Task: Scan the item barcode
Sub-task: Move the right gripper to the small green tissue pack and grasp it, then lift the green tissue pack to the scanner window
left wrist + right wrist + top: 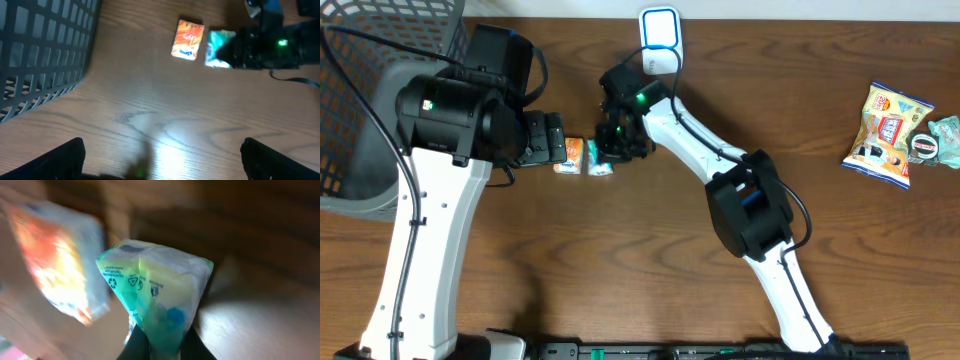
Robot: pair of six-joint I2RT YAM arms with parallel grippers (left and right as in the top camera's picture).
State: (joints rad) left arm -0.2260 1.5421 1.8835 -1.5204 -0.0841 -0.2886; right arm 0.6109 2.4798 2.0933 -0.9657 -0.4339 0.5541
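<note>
A small teal-green packet point(600, 162) lies on the wooden table next to an orange packet point(569, 157). My right gripper point(613, 148) is shut on the green packet point(155, 290), whose end is pinched between the two dark fingers point(137, 347); the orange packet point(55, 265) shows blurred to its left. My left gripper point(556, 140) hovers just left of the orange packet. It is open, with nothing between its fingers point(60, 160). From the left wrist I see the orange packet point(188, 39) and the green packet point(217, 47) ahead, with the right gripper point(250, 50) on the green one. No barcode is visible.
A white device with a blue-lit rim point(660, 30) stands at the back edge behind the right gripper. A dark mesh basket point(380, 90) point(40, 50) fills the far left. Snack bags point(888, 122) and a small teal pack point(945, 135) lie at the far right.
</note>
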